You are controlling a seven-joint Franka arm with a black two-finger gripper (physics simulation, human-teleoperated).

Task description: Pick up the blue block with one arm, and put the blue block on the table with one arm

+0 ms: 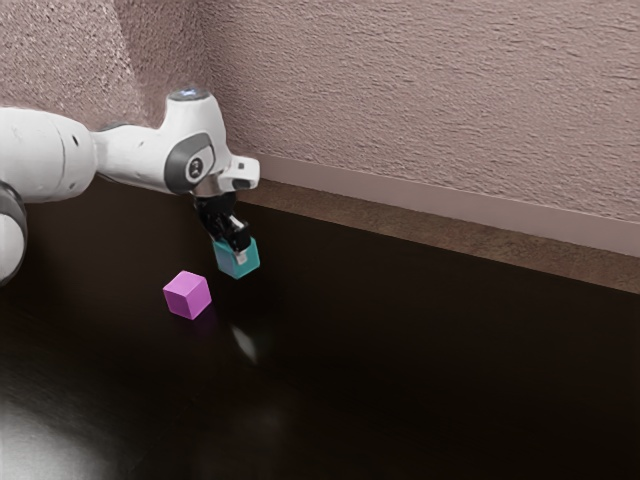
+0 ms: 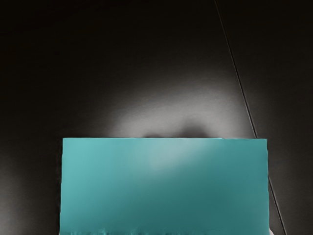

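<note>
Gripping the blue block [image 1: 224, 258] from two sides, the fingers [image 1: 239, 238] hold it above the dark worktop [image 1: 430, 370]; how high is hard to judge against so dark a surface. One finger crosses the block's near side in the exterior view, while the other is hidden behind the block. The wrist view cuts off the block's lower part, with a tiny pale bit of something at its corner, too small to name. Two dark smudges just beyond the block's edge are hard to make out, and a thin seam [image 2: 238, 78] in the worktop passes out of sight behind the block. The exterior view crops the arm [image 1: 135, 155] at its left edge, base out of frame, and the worktop's near edge is cut off too. The arm reaches in nearly level to its rounded wrist, then the hand drops from there, tilted so that the fingers slant down toward the exterior view's right. The pink block [image 1: 187, 296] rests on the worktop near the blue one, farther from the worktop's edge along the wall [image 1: 440, 100].
</note>
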